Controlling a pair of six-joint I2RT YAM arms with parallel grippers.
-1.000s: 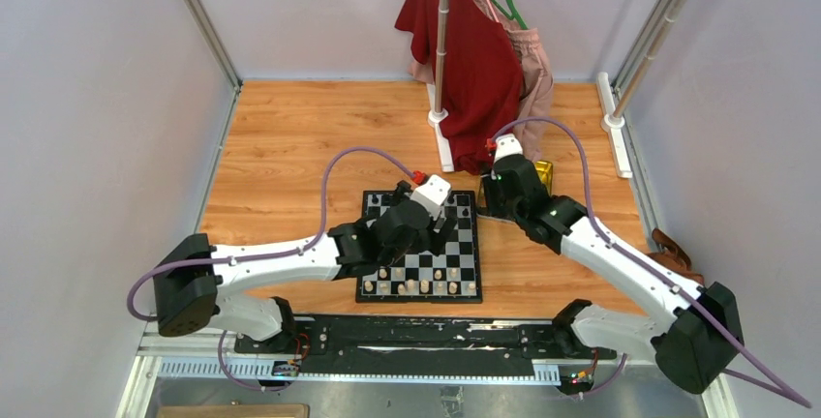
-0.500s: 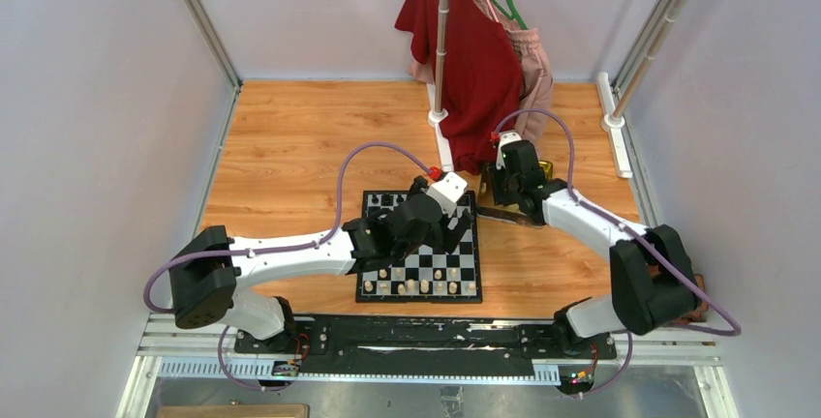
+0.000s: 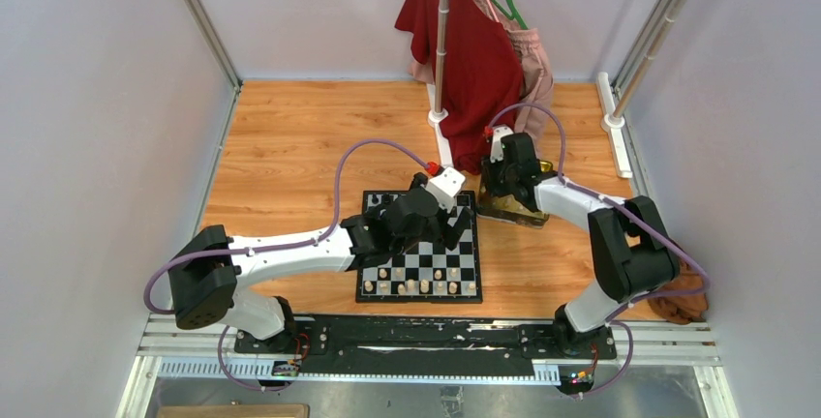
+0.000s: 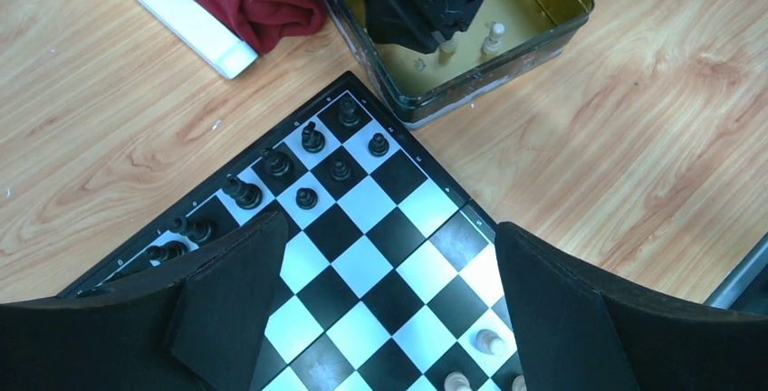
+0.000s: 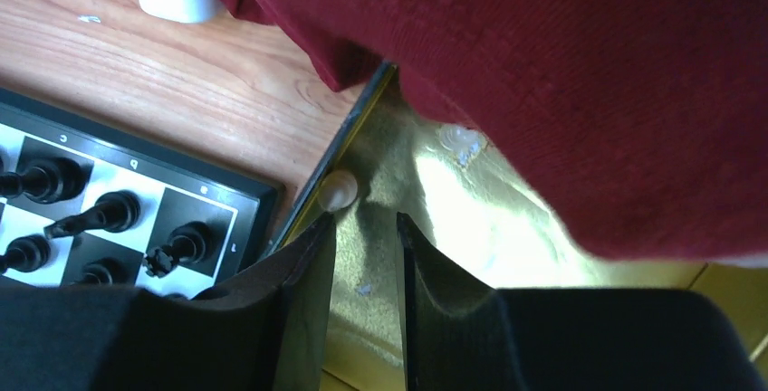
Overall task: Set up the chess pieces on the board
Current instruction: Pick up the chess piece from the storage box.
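Note:
The board (image 3: 418, 295) lies near the table's front, with cream chess pieces (image 3: 416, 285) along its near rows. In the left wrist view black chess pieces (image 4: 308, 138) fill the board's (image 4: 362, 264) far corner and cream pieces (image 4: 490, 342) stand at lower right. My left gripper (image 4: 388, 224) hovers wide open over the board's far right squares, holding nothing. My right gripper (image 5: 366, 221) reaches into the gold tin (image 5: 435, 219); its fingers stand a narrow gap apart with nothing between them. A cream piece (image 5: 340, 190) sits just past the left fingertip by the tin's wall.
The gold tin (image 3: 518, 213) sits off the board's far right corner, with two cream pieces (image 4: 494, 38) showing inside it. A red garment (image 3: 474, 50) hangs from a white-footed rack (image 3: 440, 142) and droops over the tin. Metal frame posts stand at the back corners.
The right arm has folded in and its gripper has moved back and left into the tin, jaws slightly narrower. The left gripper has shifted a little right over the board, still open.

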